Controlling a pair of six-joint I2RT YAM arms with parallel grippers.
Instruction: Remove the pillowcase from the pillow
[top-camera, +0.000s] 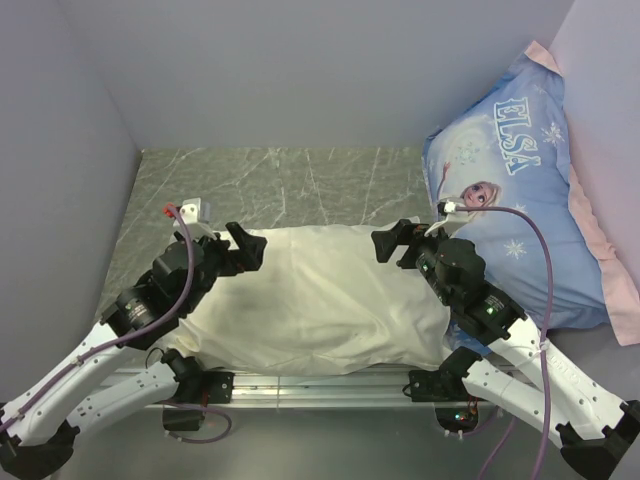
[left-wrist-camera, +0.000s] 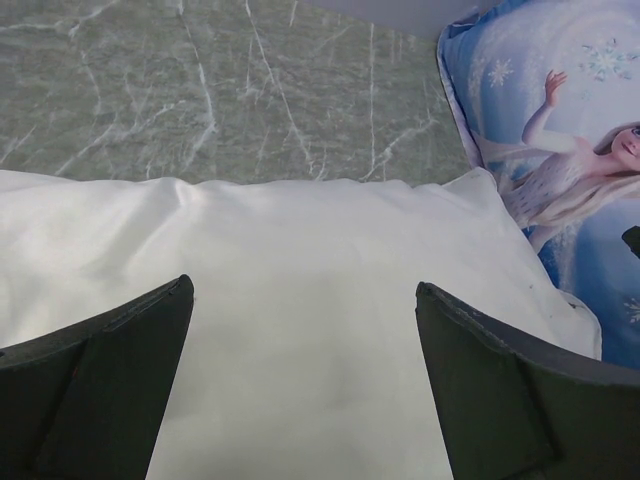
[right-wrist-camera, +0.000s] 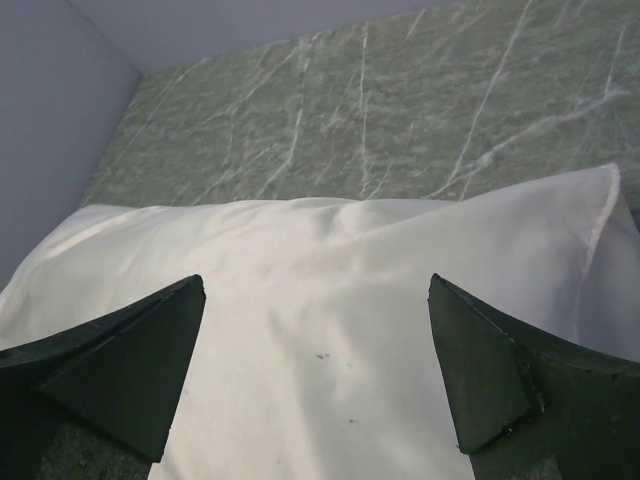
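The cream pillowcase (top-camera: 320, 300) lies flat and wrinkly across the marble table, just in front of the arm bases. It covers the pillow, so the white pillow itself is hidden. The pillowcase also fills the left wrist view (left-wrist-camera: 310, 270) and the right wrist view (right-wrist-camera: 330, 290). My left gripper (top-camera: 247, 248) is open and empty above the case's left end, jaws wide apart (left-wrist-camera: 302, 285). My right gripper (top-camera: 392, 250) is open and empty above the case's right end (right-wrist-camera: 315, 280). Neither gripper holds any fabric.
A blue ELSA-print pillow (top-camera: 520, 200) with a pink edge leans in the back right corner, close to the case's right end; it also shows in the left wrist view (left-wrist-camera: 570, 150). Grey walls (top-camera: 300, 70) enclose the back and sides. Bare marble table (top-camera: 290, 185) lies behind the case.
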